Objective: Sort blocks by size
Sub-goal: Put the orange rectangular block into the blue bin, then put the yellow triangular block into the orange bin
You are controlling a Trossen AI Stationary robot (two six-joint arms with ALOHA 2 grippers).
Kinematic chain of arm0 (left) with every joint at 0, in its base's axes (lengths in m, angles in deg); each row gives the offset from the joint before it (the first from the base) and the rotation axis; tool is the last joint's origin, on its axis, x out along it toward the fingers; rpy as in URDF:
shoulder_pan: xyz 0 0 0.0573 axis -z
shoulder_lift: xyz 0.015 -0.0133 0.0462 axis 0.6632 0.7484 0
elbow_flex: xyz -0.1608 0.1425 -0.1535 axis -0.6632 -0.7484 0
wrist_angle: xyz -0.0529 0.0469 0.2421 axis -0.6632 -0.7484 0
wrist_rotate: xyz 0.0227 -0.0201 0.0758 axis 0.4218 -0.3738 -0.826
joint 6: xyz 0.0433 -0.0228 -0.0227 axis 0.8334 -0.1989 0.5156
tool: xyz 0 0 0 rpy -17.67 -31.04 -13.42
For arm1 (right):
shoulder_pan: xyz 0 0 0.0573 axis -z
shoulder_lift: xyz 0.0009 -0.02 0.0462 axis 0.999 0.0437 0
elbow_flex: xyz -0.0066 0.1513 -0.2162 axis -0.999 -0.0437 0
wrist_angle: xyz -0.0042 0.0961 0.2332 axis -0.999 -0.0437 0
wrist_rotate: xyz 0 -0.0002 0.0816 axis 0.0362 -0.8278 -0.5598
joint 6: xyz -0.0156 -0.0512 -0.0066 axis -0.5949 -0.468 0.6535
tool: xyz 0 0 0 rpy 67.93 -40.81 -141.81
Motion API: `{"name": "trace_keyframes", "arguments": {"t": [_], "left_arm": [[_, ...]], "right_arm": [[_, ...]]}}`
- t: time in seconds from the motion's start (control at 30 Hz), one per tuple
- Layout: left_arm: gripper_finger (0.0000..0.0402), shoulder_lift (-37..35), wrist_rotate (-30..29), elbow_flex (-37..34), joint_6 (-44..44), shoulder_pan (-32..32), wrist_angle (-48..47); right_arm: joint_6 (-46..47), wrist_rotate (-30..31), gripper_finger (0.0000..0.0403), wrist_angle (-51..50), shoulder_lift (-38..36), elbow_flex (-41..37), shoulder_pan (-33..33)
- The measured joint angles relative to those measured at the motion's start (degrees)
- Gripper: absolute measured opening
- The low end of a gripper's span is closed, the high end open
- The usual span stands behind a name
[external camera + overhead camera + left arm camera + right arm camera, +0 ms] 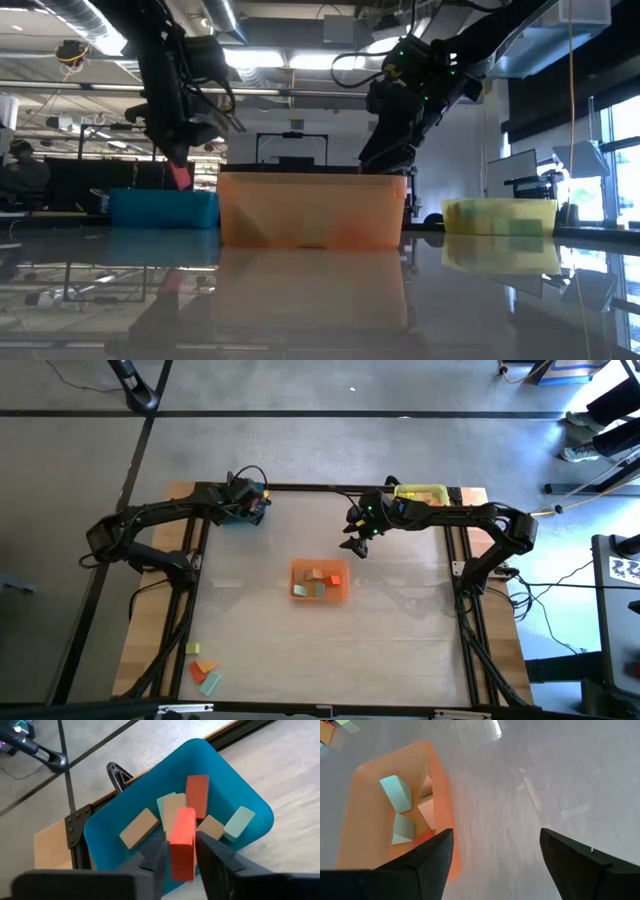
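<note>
Left wrist view had the action: the left tool (pixel 181 854) hung over the blue tray (pixel 240 785) at the tabletop's far left corner, its two dark fingers (pixel 152 862) flanking an upright red block (pixel 183 842), a smooth, matte rectangular bar. Whether the fingers pinched it or had let go, I could not tell. Below it in the rounded plastic tray lay more blocks: a second red bar (pixel 197 794), two tan wooden slabs (pixel 138 827), a pale tan one (pixel 172 810) and a light green one (pixel 239 822).

Over in the high view, the right tool (pixel 356 544) hovered just beyond the orange tray (pixel 336 596) at mid-table, fingers spread wide and gripping nothing. That tray, translucent with soft corners, held light blue wedges (pixel 396 792) and a tan piece (pixel 426 814). A yellow tray (pixel 424 491) sat at the far right edge, and a few loose blocks (pixel 203 672), yellow, orange and green, waited at the near left corner.

The tabletop (pixel 400 630) was pale, glossy and reflective, mirroring the trays in the low view, with bare wood along its sides. Behind it stretched a workshop hall with ceiling lights, pipes and bright windows.
</note>
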Motion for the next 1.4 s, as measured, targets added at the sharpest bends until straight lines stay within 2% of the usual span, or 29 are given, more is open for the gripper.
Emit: {"name": "trace_keyframes", "arguments": {"t": [0.23, 0.37, 0.63, 0.77, 1.1, 1.4], "left_arm": [[0.0177, -1.59, 1.22, 0.03, -0.08, 0.04, -0.28], [0.0206, -4.70, 7.50, 1.38, 0.20, 1.87, -1.33], [0.0205, -13.54, 17.90, 2.32, 3.35, 15.33, -0.03], [0.0204, -15.08, 19.51, 2.34, 4.48, 24.51, -0.12], [0.0203, -11.24, 19.49, 2.34, 4.93, 42.54, -0.31], [0.0203, -5.54, 19.46, 2.34, 0.10, 52.82, 0.34]], "right_arm": [[-0.02, 0.00, 0.0293, -0.02, 0.00, 0.00, 0.00], [-0.02, 0.00, 0.0293, -0.02, 0.00, 0.00, 0.00], [-0.02, 0.00, 0.0293, 0.12, 0.00, 0.00, 0.00], [-0.03, 0.00, 0.0293, 0.22, 0.00, 0.00, 0.00], [0.22, 0.02, 0.0293, 0.66, 0.00, 0.00, 0.00], [0.35, 0.00, 0.0293, 0.66, 0.00, 0.00, 0.00]]}}
